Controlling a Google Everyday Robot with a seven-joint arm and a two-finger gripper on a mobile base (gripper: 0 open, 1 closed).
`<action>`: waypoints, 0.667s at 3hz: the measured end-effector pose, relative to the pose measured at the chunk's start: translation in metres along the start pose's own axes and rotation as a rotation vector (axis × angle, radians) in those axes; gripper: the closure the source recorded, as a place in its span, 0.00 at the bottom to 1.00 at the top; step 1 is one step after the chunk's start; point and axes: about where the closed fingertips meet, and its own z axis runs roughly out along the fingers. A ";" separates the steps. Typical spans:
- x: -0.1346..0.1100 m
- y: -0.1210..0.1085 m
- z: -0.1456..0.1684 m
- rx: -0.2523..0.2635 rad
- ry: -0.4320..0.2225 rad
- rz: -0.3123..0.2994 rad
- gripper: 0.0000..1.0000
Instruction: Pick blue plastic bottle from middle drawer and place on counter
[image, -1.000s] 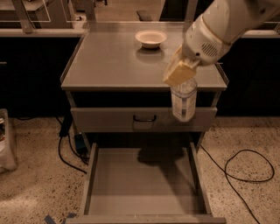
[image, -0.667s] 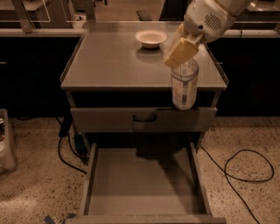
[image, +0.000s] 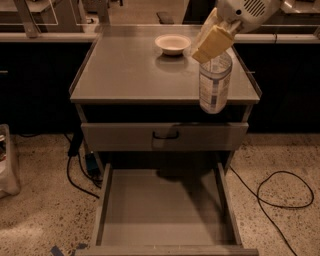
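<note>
My gripper (image: 212, 44) hangs from the upper right and is shut on the top of the blue plastic bottle (image: 214, 86), a clear bottle with a pale printed label. The bottle hangs upright in the air over the front right part of the counter (image: 135, 70), its base near the counter's front edge. The bottle's cap is hidden by the yellowish fingers (image: 216, 41). The middle drawer (image: 160, 210) stands pulled out below, its flat floor bare.
A white bowl (image: 172, 43) sits at the back middle of the counter. A closed drawer front with a small black handle (image: 165, 135) is above the open drawer. Black cables (image: 280, 192) lie on the speckled floor at right and left.
The gripper has lifted the bottle upward and slightly toward the back, from in front of the upper drawer to counter height.
</note>
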 end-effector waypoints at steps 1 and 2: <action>-0.005 -0.009 0.005 -0.012 -0.012 -0.017 1.00; -0.019 -0.033 0.022 -0.041 -0.017 -0.065 1.00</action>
